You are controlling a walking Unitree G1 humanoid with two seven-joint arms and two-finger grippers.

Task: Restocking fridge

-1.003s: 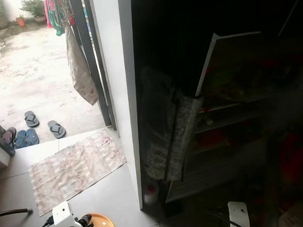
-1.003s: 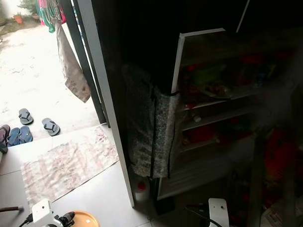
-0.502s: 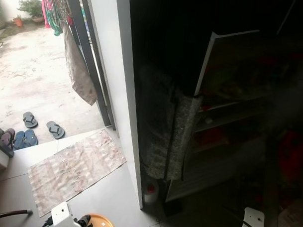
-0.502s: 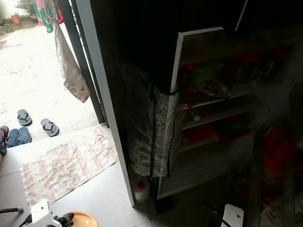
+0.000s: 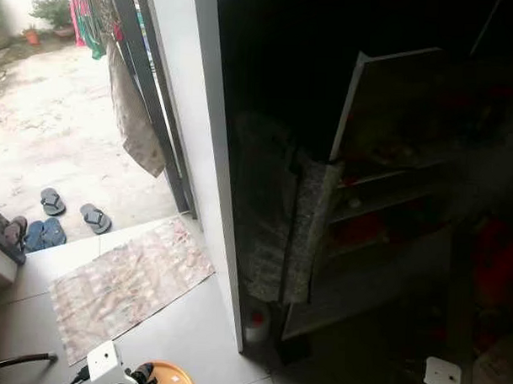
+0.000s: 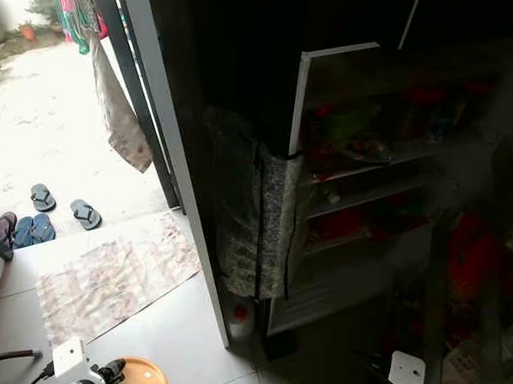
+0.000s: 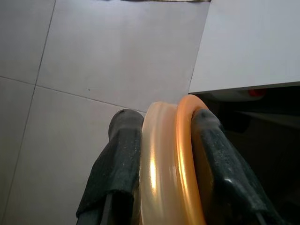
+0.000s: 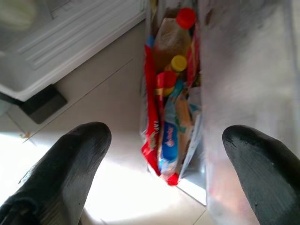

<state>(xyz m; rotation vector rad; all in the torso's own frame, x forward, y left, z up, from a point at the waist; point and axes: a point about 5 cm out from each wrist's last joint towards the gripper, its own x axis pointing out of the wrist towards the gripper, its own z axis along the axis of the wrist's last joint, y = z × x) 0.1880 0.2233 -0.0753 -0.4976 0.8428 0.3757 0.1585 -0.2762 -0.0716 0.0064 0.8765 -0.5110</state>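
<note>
left gripper (image 7: 161, 187) pinches a shallow round plastic tub across its orange lid and base, light but slick; right gripper (image 8: 157, 173) hangs spread above a floor bag of groceries (image 8: 171, 101), probably soft and heavy, beside the open fridge (image 6: 359, 162).

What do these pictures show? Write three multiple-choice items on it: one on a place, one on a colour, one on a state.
1. The sandals lie:
A. outside, past the doorway
B. on the floor mat
C. inside the fridge

2. The lidded tub clamped in the left tool is:
A. blue and white
B. orange and cream
C. green and black

3. The right tool, above the grocery bag, is:
A. open
B. shut on a bottle
C. shut on the bag

Answers: 1 A, they sit on the bare ground beyond the mat. 2 B, lid and base show between the fingers. 3 A, its fingers stand wide apart with nothing between them.
</note>
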